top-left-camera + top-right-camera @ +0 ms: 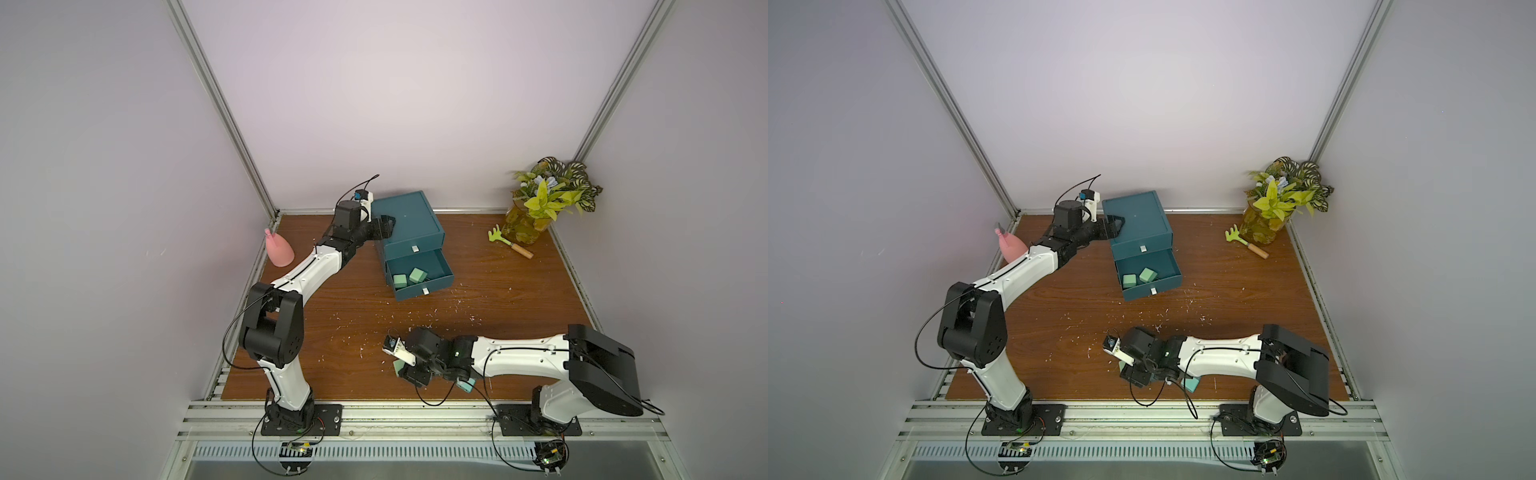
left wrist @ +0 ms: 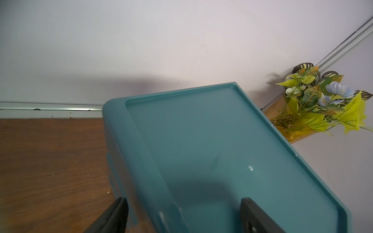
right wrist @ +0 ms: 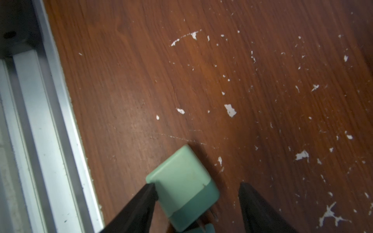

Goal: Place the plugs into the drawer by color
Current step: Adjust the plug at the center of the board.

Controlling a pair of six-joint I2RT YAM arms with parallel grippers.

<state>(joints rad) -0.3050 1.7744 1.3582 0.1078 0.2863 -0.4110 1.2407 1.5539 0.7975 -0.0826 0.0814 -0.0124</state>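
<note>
Two mint green plugs (image 1: 417, 275) lying in the pulled-out drawer (image 1: 415, 293), a third mint plug (image 3: 181, 177) awaiting pickup.
Braces the drawer cabinet (image 1: 409, 224) with the left gripper (image 2: 183, 203), jaws about half apart astride the top's side rim, clamped on nothing, probably to stop the box sliding. Straddles that third plug on the table (image 3: 201, 80), near the front rail (image 3: 46, 121), with the right gripper (image 3: 196, 185): jaws wide, one fingertip (image 3: 150, 188) touching a corner, the other well clear, nothing gripped yet. Pulled-out level, directly under the shut top one, judged the mint compartment, hence open for this drop. Blue-teal plug (image 1: 466, 385) just beside the right wrist, likely for another level.
</note>
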